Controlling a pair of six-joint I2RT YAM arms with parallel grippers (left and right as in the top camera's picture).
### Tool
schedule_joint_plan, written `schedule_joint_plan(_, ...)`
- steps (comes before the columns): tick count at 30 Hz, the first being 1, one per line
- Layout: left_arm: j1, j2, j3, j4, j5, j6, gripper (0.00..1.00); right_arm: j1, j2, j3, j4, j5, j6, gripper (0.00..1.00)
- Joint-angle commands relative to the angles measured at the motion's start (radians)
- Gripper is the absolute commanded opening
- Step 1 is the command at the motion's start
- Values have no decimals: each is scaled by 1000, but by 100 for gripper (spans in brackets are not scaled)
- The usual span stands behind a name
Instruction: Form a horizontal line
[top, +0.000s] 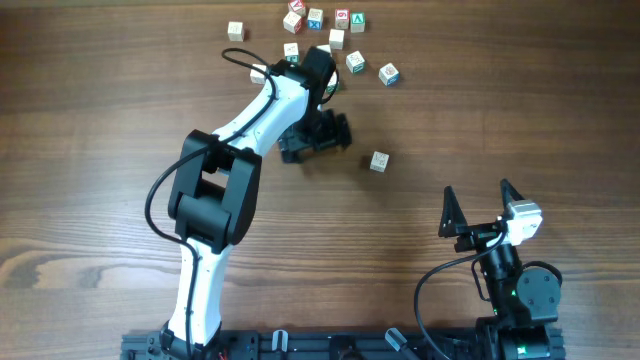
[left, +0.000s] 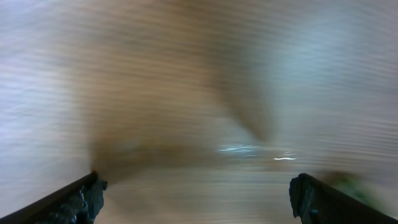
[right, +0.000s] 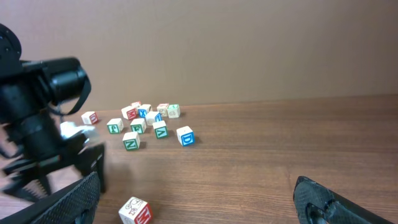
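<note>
Several small pale letter cubes lie loose and apart at the far middle of the table (top: 337, 38). No touching row of three shows among them. One cube (top: 378, 161) lies alone nearer the middle; in the right wrist view it shows a red M (right: 135, 211). My left gripper (top: 318, 140) is open and empty, low over the wood just below the cluster. Its wrist view is blurred and shows only bare wood between the spread fingers (left: 199, 196). My right gripper (top: 483, 205) is open and empty at the near right (right: 199, 199).
The left arm (top: 215, 190) reaches diagonally across the table's middle left and covers part of the cluster. It also shows at the left of the right wrist view (right: 37, 124). The cluster sits far back in that view (right: 143, 121).
</note>
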Motion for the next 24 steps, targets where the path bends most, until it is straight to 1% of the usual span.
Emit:
schedule_joint_plan(1,-4,37,-27,-98,-253,12,100,3,-3,-1,42,-76,103,100)
schedule_joint_plan(2,-4,37,-27,-112,-270,12,100,3,-3,-1,39,-103,173,100)
schedule_joint_plan(4,-1,37,-27,-141,-279,5,100,3,-3,-1,39,-107,385,100)
schedule_joint_plan(6,12,37,-27,-139,-277,-5,100,3,-3,-1,40,-79,470,100)
schedule_joint_plan(7,20,37,-27,-137,-274,-23,100,3,-3,-1,47,-48,549,100)
schedule_joint_plan(8,31,37,-27,-136,-264,-38,100,3,-3,-1,53,-18,663,100)
schedule_joint_plan(9,41,37,-27,-133,-245,-45,100,3,-3,-1,68,13,807,100)
schedule_joint_plan(10,50,37,-27,-128,-225,-45,100,3,-3,-1,97,23,886,100)
schedule_joint_plan(11,58,37,-27,-120,-217,-45,100,3,-3,-1,145,13,874,100)
schedule_joint_plan(13,63,37,-27,-105,-219,-43,100,3,10,3,227,-27,779,100)
schedule_joint_plan(15,60,31,-27,-80,-219,-20,100,3,41,28,205,-27,760,100)
schedule_joint_plan(17,48,17,-27,-43,-218,-15,100,3,124,84,145,-39,702,100)
schedule_joint_plan(21,23,-44,-27,39,-214,-14,100,3,378,242,67,-108,521,99)
schedule_joint_plan(24,26,-111,-27,64,-216,-14,100,3,654,466,-93,-127,377,99)
